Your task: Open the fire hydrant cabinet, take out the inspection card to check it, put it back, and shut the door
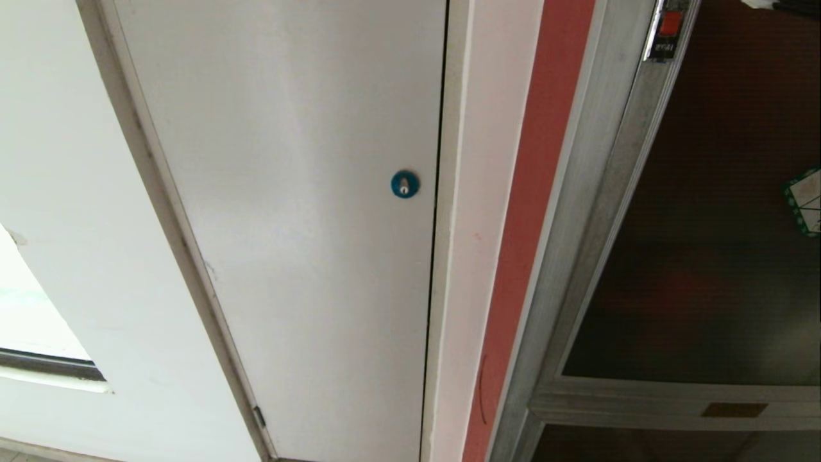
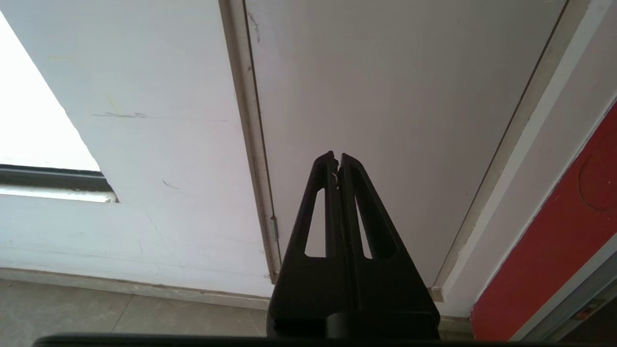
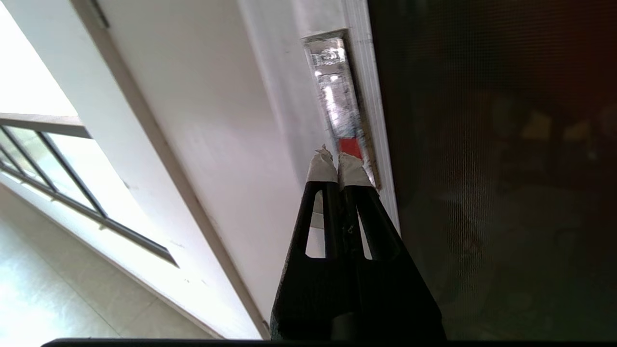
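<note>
The left end effector (image 2: 337, 159) hangs with fingers pressed together, empty, facing the white panel (image 1: 288, 192) left of the door (image 1: 705, 224). The door, dark glass in a silver frame, sits flush in the cabinet (image 1: 545, 192). The right end effector (image 3: 337, 161), fingers together and empty, points at the door's red latch (image 3: 349, 146).

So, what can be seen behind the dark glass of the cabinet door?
Behind the door glass only dim reddish and brownish shapes show. What those things are is hidden by the tint. The sticker sits on its front.
</note>
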Tool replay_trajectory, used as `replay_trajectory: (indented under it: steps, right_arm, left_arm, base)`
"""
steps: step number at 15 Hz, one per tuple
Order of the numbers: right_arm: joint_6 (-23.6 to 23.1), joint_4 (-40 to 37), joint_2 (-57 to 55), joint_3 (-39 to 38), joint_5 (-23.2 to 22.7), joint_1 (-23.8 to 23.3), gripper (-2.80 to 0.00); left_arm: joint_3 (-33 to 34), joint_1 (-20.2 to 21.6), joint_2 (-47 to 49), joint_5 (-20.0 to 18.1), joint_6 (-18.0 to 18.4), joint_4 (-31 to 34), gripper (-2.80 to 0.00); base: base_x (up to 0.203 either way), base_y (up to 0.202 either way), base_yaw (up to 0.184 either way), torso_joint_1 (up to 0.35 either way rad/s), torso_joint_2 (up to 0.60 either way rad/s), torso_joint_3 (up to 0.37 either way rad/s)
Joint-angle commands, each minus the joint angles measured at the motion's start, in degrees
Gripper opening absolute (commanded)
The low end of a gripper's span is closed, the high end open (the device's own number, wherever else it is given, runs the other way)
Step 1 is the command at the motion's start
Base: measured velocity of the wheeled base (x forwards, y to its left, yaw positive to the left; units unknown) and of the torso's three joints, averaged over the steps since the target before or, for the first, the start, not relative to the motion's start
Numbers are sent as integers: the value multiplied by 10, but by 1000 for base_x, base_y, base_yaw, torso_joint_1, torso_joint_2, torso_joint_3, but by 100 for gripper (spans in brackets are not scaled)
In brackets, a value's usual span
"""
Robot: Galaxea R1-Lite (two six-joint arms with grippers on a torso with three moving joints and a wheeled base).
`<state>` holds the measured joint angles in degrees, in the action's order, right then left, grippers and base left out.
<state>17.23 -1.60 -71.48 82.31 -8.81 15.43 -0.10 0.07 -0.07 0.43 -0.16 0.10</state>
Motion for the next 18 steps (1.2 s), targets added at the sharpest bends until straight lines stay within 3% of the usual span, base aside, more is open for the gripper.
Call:
replay_trajectory:
  steps: [1, 5, 13, 18]
  right_arm:
    - [1, 0, 42, -15, -1, 1, -280]
    - [0, -5, 106, -48, 0, 1, -280]
    - [-3, -101, 266, -54, 26, -10, -280]
    - [-36, -120, 336, -44, 35, -136, -280]
  left_arm:
    - [0, 0, 0, 0, 0, 0, -280]
    - [0, 0, 1, 0, 0, 0, -280]
    - [0, 0, 1, 0, 0, 0, -280]
    - [0, 0, 1, 0, 0, 0, -280]
  base:
    - [0, 0, 0, 0, 0, 0]
    - [0, 0, 0, 0, 0, 0]
    - [0, 0, 0, 0, 0, 0]
    - [0, 0, 0, 0, 0, 0]
